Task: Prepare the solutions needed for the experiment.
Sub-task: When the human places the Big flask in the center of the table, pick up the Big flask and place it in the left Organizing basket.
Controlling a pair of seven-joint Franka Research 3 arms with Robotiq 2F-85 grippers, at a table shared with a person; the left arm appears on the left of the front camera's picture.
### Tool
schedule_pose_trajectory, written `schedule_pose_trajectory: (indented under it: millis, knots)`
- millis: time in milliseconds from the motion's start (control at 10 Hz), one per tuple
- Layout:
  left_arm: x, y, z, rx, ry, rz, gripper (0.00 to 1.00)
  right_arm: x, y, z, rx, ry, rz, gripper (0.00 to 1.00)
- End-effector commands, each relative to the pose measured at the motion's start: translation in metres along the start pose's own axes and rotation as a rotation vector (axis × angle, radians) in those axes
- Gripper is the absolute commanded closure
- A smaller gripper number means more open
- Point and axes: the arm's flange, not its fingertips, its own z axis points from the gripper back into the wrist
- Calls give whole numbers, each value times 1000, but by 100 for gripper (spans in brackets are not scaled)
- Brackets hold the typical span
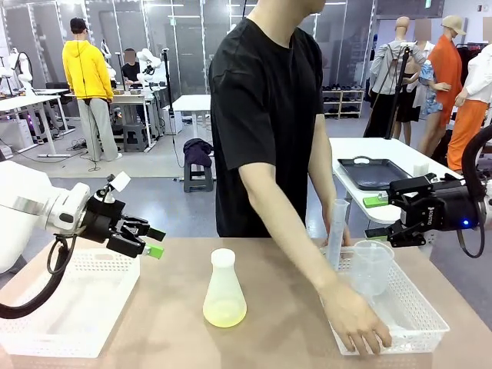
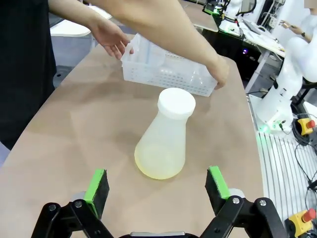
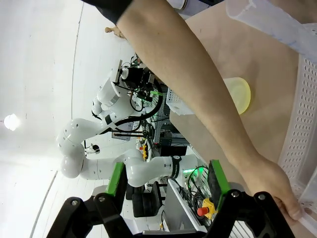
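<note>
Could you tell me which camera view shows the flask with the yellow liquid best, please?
The left wrist view: the flask sits close and whole. The front view shows it smaller, upright mid-table. In the right wrist view, the person's arm hides most of it.

Grey floor [image 1: 154, 192], white worktables [image 1: 192, 102] behind

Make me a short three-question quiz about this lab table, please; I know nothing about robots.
1. True or false: the flask stands inside the left basket.
2. What does the person's hand rest on? A) the flask B) the right basket C) the left gripper
3. Fill in: the liquid in the flask is pale ____.

Key
1. False: it stands on the bare table, between the baskets.
2. B: the hand rests on the basket's near rim.
3. Yellow.
</note>
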Motion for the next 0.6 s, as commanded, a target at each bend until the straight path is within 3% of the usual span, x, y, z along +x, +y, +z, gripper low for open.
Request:
schedule_pose_trajectory:
  millis: [0,300,500]
  knots:
    - [6,8,-5,-47,-19,-98,0,-1,2,0,9,2,5,18]
    - [16,29,-21,-169,-19,-384,0,-1,2,0,9,2,5,18]
    - [17,39,-36,-302,47,-446,0,-1,2,0,9,2,5,18]
